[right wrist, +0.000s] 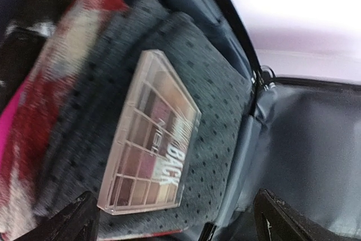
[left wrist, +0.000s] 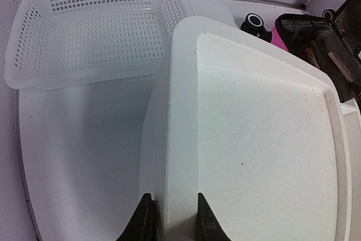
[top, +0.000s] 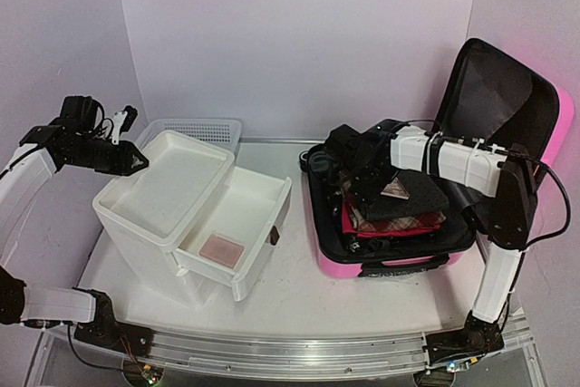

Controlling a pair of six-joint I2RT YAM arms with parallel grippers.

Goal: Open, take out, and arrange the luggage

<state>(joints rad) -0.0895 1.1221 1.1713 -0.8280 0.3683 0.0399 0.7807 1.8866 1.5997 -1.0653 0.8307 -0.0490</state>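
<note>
The glossy pink hard-shell luggage (top: pixel 381 269) lies open on the worktop's (top: pixel 299 292) right; nudging its propped lid (top: pixel 494 88) could drop it on me. My left fingers (left wrist: pixel 145 221), narrow, straddle the white plastic drawer unit's (left wrist: pixel 254 139) rim; I cannot tell if they grip. On the folded grey dotted cloth (right wrist: pixel 220 77), the clear rectangular eyeshadow palette (right wrist: pixel 152 136) could skate from my wide right fingers (right wrist: pixel 79 221).

There was one white drawer unit (top: pixel 163 192), with one drawer (top: pixel 254 201) pulled out and one small pink item (top: pixel 223 247) lying in it. Behind the unit stood one white mesh basket (top: pixel 204 129). To the right of the unit lay one piece of pink luggage (top: pixel 390 269), holding one stack of at least three folded fabrics (top: pixel 399 217) with one eyeshadow palette (right wrist: pixel 152 139) on top.
</note>
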